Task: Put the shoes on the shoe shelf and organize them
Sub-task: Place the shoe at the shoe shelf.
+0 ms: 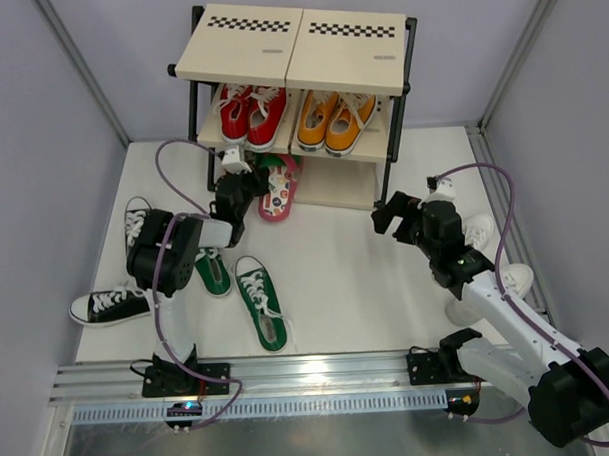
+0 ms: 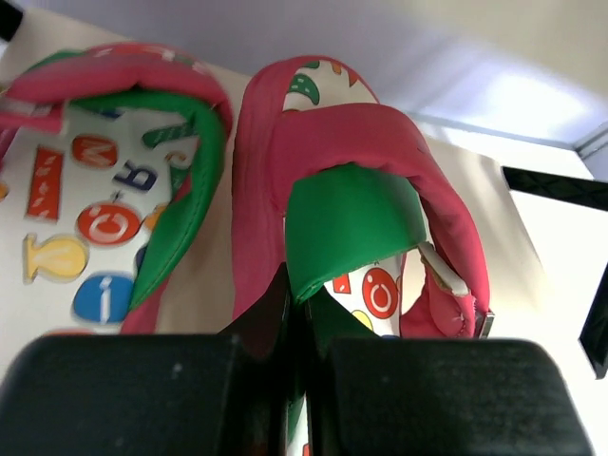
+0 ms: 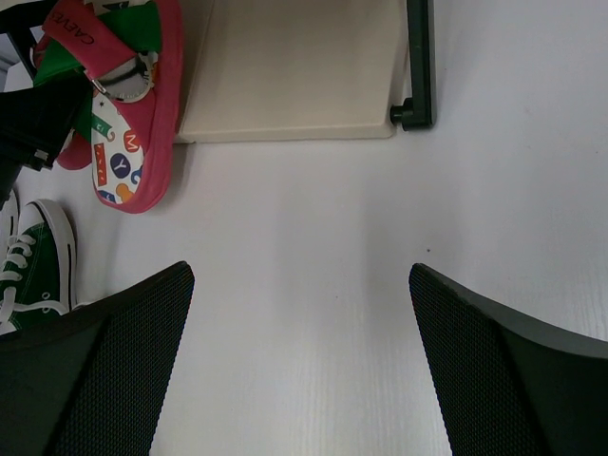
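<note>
Left jaws: my left gripper (image 2: 299,356) is clamped on a pink flip-flop (image 2: 361,152).
Flip-flop: at the left of the shoe shelf (image 1: 298,43) bottom board, heel past the front edge, mate (image 2: 114,142) just beside it.
Right jaws: my right gripper (image 3: 299,275) is wide apart, holding nothing, over the table (image 1: 336,267).
Loose: green sneakers (image 1: 262,302), black sneakers (image 1: 109,306), white shoes (image 1: 511,278).

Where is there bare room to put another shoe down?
The shoe shelf is bare on top, and on the right half of its bottom board, beside the flip-flops. The floor between the green sneaker and the right arm is free. Crowded around the left tool.
</note>
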Robot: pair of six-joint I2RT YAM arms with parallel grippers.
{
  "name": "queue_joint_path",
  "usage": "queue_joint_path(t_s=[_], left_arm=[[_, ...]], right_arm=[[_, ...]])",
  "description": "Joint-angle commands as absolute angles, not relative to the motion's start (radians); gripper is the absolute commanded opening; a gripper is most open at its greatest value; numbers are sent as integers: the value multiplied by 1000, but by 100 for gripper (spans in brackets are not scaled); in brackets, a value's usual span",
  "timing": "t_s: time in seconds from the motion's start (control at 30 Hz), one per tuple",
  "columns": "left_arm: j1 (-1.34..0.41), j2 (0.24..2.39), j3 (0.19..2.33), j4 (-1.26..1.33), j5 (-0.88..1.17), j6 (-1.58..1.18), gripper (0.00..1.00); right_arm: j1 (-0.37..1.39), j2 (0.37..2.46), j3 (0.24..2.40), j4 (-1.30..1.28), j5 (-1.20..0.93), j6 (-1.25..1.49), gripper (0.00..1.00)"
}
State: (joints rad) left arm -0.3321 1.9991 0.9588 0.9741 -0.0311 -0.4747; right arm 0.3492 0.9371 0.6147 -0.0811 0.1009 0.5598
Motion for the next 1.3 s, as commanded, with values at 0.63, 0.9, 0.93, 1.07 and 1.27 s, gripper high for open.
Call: queue_joint_path(t_s=[0.63, 0.9, 0.93, 1.07, 1.27], left_arm=[[-333, 1732, 834, 849, -43, -560, 78], [-333, 1632, 930, 321, -14, -594, 81], [-333, 1623, 914, 318, -12, -623, 81], [-336, 1600, 865, 316, 27, -652, 80], [-342, 1637, 911, 195, 54, -478, 79]], right_arm=[[345, 985, 646, -26, 80, 597, 99], [345, 962, 614, -23, 69, 621, 99], [345, 957, 611, -23, 69, 623, 99], [345, 934, 589, -25, 67, 630, 99], [345, 901, 574, -57, 80, 624, 99]])
